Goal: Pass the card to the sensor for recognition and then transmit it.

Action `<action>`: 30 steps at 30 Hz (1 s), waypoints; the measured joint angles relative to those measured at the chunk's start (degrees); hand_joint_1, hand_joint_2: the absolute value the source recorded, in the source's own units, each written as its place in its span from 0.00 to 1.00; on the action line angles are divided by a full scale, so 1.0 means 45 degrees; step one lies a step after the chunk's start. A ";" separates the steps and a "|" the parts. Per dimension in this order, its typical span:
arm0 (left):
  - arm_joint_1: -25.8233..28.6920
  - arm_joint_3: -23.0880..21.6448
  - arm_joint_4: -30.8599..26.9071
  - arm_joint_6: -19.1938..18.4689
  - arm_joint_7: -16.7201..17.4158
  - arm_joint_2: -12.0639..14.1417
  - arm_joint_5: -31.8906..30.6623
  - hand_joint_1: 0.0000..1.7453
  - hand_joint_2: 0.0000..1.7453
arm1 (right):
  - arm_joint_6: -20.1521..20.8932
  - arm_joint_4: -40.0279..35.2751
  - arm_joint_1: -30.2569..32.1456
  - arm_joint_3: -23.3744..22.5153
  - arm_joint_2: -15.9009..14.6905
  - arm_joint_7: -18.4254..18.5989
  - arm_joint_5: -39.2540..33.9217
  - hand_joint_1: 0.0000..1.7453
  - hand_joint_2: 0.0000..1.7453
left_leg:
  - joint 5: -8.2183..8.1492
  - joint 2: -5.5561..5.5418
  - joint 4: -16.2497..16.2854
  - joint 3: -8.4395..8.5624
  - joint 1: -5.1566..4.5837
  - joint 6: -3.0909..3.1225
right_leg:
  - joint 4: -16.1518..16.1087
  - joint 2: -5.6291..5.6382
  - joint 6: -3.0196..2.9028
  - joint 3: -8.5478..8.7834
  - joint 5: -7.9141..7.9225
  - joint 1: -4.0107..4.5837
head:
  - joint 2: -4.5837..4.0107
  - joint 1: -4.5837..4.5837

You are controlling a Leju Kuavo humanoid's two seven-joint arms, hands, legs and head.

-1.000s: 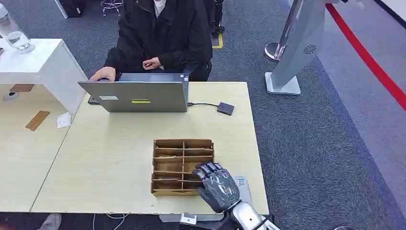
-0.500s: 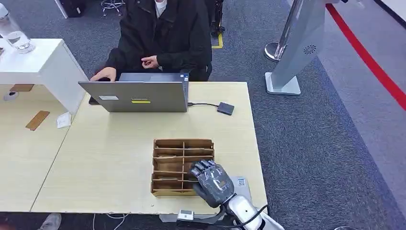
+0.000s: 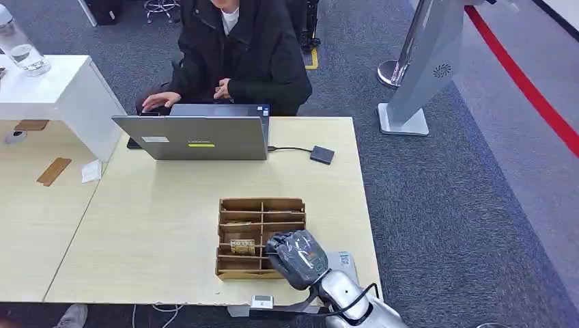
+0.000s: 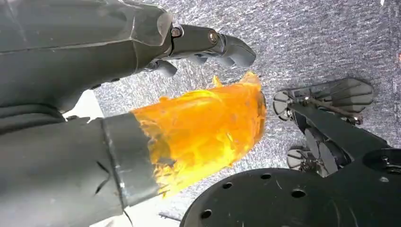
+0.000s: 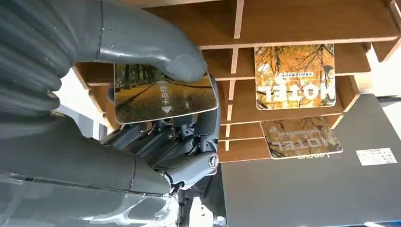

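A hotel key card sits pinched between the thumb and curled fingers of the robot's right hand, held flat and just off the near right corner of a wooden slotted organizer on the pale desk. The grip leaves most of the card's printed face exposed, which should suit a flat pass over the sensor. In the right wrist view, 2 more "HOTEL" cards lean in neighbouring slots. A person in a dark jacket works at the laptop. The left hand hangs over grey carpet, fingers apart, holding nothing.
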 joint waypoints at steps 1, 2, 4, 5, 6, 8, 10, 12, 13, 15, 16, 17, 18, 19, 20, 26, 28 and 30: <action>0.0007 0.0015 0.0015 -0.0010 -0.0010 0.0010 -0.0005 0.00 0.00 | 0.0000 0.0034 -0.0037 0.0019 0.0000 0.0000 -0.0024 0.88 1.00 | 0.0000 0.0000 0.0000 0.0000 0.0000 0.0000 | 0.0000 0.0000 0.0000 0.0000 0.0000 0.0000 | 0.0000 0.0000; 0.0021 0.0019 0.0015 -0.0015 -0.0039 0.0019 -0.0005 0.00 0.00 | -0.0009 0.0072 -0.0082 0.0053 0.0000 0.0000 -0.0048 0.88 1.00 | 0.0000 0.0000 0.0000 0.0001 0.0000 0.0000 | 0.0000 0.0000 0.0000 0.0000 0.0000 0.0000 | 0.0000 0.0005; 0.0045 0.0029 0.0015 -0.0015 -0.0073 0.0053 -0.0005 0.00 0.00 | -0.0019 0.0126 -0.0152 0.0117 0.0000 0.0000 -0.0146 0.92 1.00 | 0.0000 0.0000 0.0000 0.0001 -0.0001 0.0000 | 0.0000 0.0000 0.0000 0.0000 0.0000 0.0000 | 0.0000 0.0000; 0.0051 0.0034 0.0044 -0.0015 -0.0078 0.0078 -0.0005 0.00 0.00 | -0.0029 0.0155 -0.0182 0.0160 0.0000 0.0005 -0.0165 0.91 1.00 | 0.0000 0.0000 0.0000 0.0001 0.0000 0.0000 | 0.0000 0.0000 0.0000 -0.0001 0.0000 0.0000 | 0.0000 0.0000; 0.0058 0.0034 0.0083 -0.0015 -0.0087 0.0092 -0.0005 0.00 0.00 | -0.0039 0.0180 -0.0214 0.0199 0.0000 0.0000 -0.0175 0.94 1.00 | 0.0000 0.0000 0.0000 0.0001 0.0000 0.0000 | 0.0000 0.0000 0.0000 -0.0001 0.0000 0.0001 | 0.0000 0.0000; 0.0075 0.0039 0.0112 -0.0015 -0.0112 0.0131 -0.0005 0.00 0.00 | -0.0088 0.0199 -0.0262 0.0238 0.0000 0.0005 -0.0209 0.98 1.00 | 0.0000 0.0000 0.0000 0.0002 0.0000 0.0000 | 0.0000 0.0000 0.0000 -0.0002 0.0000 0.0001 | 0.0000 0.0005; 0.0087 0.0053 0.0121 -0.0015 -0.0145 0.0146 -0.0005 0.00 0.00 | -0.0151 0.0214 -0.0306 0.0287 0.0000 0.0005 -0.0228 1.00 1.00 | 0.0000 0.0001 0.0000 0.0002 0.0001 0.0000 | 0.0000 0.0000 0.0000 -0.0003 0.0000 0.0001 | 0.0000 0.0000; 0.0094 0.0063 0.0121 -0.0010 -0.0189 0.0146 -0.0005 0.00 0.00 | -0.0238 0.0214 -0.0308 0.0316 0.0000 0.0005 -0.0238 1.00 1.00 | 0.0000 0.0000 0.0000 0.0001 0.0001 0.0000 | 0.0000 0.0000 0.0000 -0.0002 0.0000 0.0001 | 0.0000 0.0000; 0.0096 0.0068 0.0126 -0.0005 -0.0194 0.0150 -0.0005 0.00 0.00 | -0.0258 0.0214 -0.0308 0.0330 0.0000 0.0005 -0.0238 1.00 1.00 | 0.0000 0.0000 0.0000 0.0001 0.0001 0.0000 | 0.0000 0.0000 0.0000 -0.0002 0.0000 0.0001 | 0.0000 0.0000; 0.0096 0.0092 0.0175 0.0000 -0.0214 0.0175 -0.0005 0.00 0.00 | -0.0306 0.0170 -0.0308 0.0364 -0.0005 0.0005 -0.0238 1.00 1.00 | 0.0000 0.0001 0.0000 0.0002 0.0001 0.0000 | 0.0000 0.0001 0.0000 -0.0002 0.0000 0.0001 | 0.0000 0.0000; 0.0099 0.0092 0.0199 0.0000 -0.0223 0.0189 -0.0005 0.00 0.00 | -0.0335 0.0126 -0.0307 0.0379 -0.0005 0.0005 -0.0238 1.00 1.00 | 0.0000 0.0001 0.0000 0.0002 0.0001 0.0000 | 0.0000 0.0001 0.0000 -0.0003 0.0000 0.0001 | 0.0000 0.0000; 0.0110 0.0097 0.0204 0.0005 -0.0223 0.0204 -0.0005 0.00 0.00 | -0.0369 0.0063 -0.0306 0.0389 -0.0010 0.0015 -0.0238 1.00 1.00 | 0.0000 0.0001 0.0000 0.0001 0.0001 0.0000 | 0.0000 0.0001 0.0000 -0.0003 0.0000 0.0001 | 0.0000 0.0000; 0.0113 0.0102 0.0219 0.0005 -0.0228 0.0204 -0.0005 0.00 0.00 | -0.0413 -0.0005 -0.0308 0.0393 -0.0019 0.0019 -0.0238 1.00 1.00 | 0.0000 0.0001 0.0000 0.0002 0.0000 0.0000 | 0.0000 0.0001 0.0000 -0.0003 0.0000 0.0001 | 0.0000 0.0000; 0.0117 0.0106 0.0228 0.0005 -0.0228 0.0219 -0.0005 0.00 0.00 | -0.0452 -0.0087 -0.0308 0.0393 -0.0029 0.0024 -0.0228 1.00 1.00 | 0.0000 0.0001 0.0000 0.0001 0.0000 0.0000 | 0.0000 0.0001 0.0000 -0.0003 0.0000 0.0001 | 0.0000 0.0000; 0.0123 0.0107 0.0228 0.0005 -0.0228 0.0223 0.0000 0.00 0.00 | -0.0476 -0.0174 -0.0305 0.0393 -0.0043 0.0024 -0.0213 1.00 1.00 | 0.0000 0.0001 0.0000 0.0002 0.0000 0.0000 | 0.0000 0.0001 0.0000 -0.0003 0.0000 0.0001 | 0.0000 0.0000; 0.0134 0.0112 0.0301 0.0019 -0.0243 0.0243 0.0024 0.00 0.00 | -0.0651 -0.0719 -0.0299 0.0350 -0.0204 0.0029 -0.0141 1.00 1.00 | 0.0000 0.0001 0.0000 0.0003 0.0000 0.0000 | 0.0000 0.0001 0.0000 -0.0003 0.0000 0.0001 | 0.0000 0.0000; 0.0139 0.0116 0.0306 0.0019 -0.0243 0.0243 0.0063 0.00 0.00 | -0.0685 -0.0865 -0.0284 0.0301 -0.0248 0.0088 -0.0121 1.00 1.00 | 0.0000 0.0001 0.0000 0.0002 0.0000 0.0000 | 0.0000 0.0001 0.0000 -0.0003 0.0000 0.0001 | 0.0000 0.0005; 0.0142 0.0131 0.0306 0.0224 -0.0423 0.0243 -0.0044 0.00 0.00 | -0.0758 -0.0996 -0.0270 0.0213 -0.0306 0.0268 0.0006 1.00 1.00 | 0.0000 0.0003 0.0005 0.0068 -0.0001 0.0000 | -0.0005 0.0002 -0.0001 -0.0021 0.0000 0.0000 | 0.0000 0.0000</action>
